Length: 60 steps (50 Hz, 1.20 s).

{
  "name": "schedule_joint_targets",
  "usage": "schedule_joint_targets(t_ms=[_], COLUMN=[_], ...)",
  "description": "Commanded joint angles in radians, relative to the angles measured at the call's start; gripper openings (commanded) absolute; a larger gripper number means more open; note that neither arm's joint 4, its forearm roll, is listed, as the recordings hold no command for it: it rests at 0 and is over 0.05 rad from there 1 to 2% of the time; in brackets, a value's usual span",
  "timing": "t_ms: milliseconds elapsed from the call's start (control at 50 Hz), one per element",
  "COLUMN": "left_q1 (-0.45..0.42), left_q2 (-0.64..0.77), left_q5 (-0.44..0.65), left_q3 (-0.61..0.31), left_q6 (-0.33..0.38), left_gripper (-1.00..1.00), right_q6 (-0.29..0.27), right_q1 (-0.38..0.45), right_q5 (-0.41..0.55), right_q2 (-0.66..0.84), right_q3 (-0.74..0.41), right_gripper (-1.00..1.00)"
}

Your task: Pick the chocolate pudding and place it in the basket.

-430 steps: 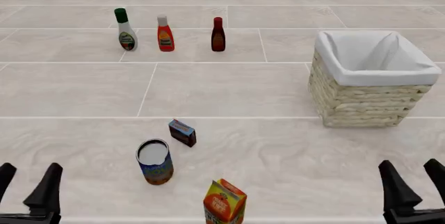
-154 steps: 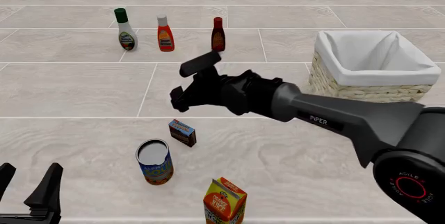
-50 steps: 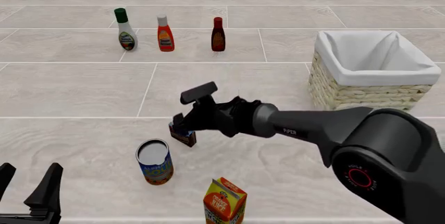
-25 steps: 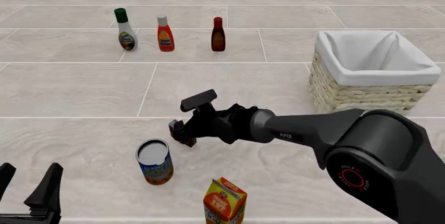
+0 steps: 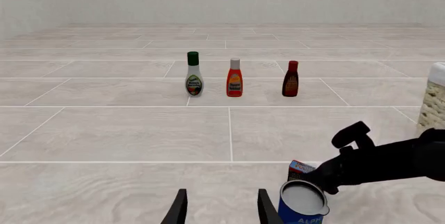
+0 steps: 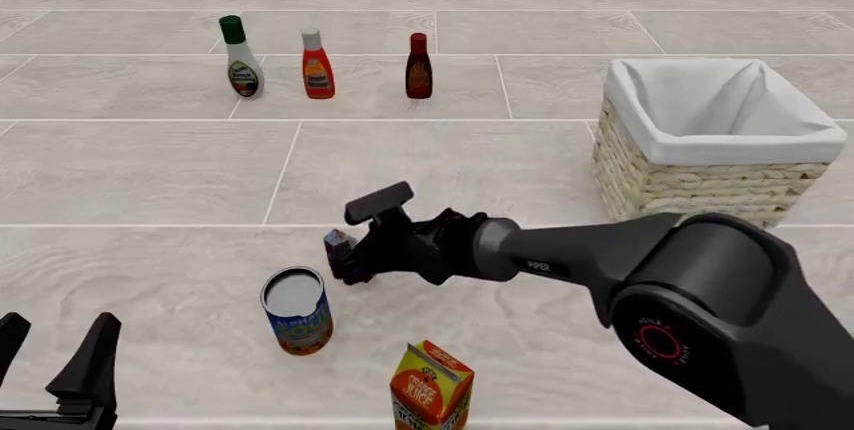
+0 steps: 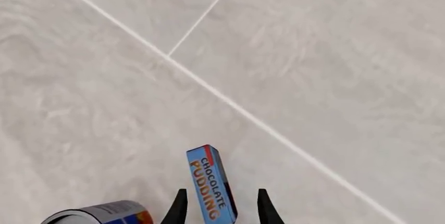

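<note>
Black fingers of the left gripper (image 6: 54,360) stand parted and idle at the near left edge of the table. Just past the blue-labelled can (image 6: 298,309), the right gripper (image 7: 217,206) straddles the chocolate pudding (image 7: 210,190), fingers either side with slim gaps showing. Far right sits the wicker basket (image 6: 694,185), well apart.

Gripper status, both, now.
Left gripper: open, empty.
Right gripper: open, fingers either side of the pudding, not yet closed.
</note>
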Motion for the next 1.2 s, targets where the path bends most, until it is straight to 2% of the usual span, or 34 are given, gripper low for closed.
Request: schedule_joint_targets(t_ms=[20,400,460,480,820,1200], left_q1=[0.000,0.000,0.000,0.000,0.000,0.000], left_q2=[0.000,0.000,0.000,0.000,0.000,0.000], left_q5=[0.000,0.000,0.000,0.000,0.000,0.000], left_q3=[0.000,0.000,0.000,0.000,0.000,0.000], left_q6=[0.000,0.000,0.000,0.000,0.000,0.000], left_gripper=[1.00,1.00,1.00,1.00,1.00,1.00], right_q6=[0.002,0.006,-0.025,-0.047,-0.052,-0.046], right_q1=[0.000,0.005,0.009,0.003,-0.001,-0.060], right_q5=[-0.004,-0.024,-0.046,-0.044,-0.054,-0.016], right_q2=[0.016,0.034,0.022,0.022,-0.010,-0.093], right_q3=[-0.004,0.006,0.027,0.027,0.039,0.018], right_gripper=[1.00,1.00,1.00,-1.00,-1.00,-1.00])
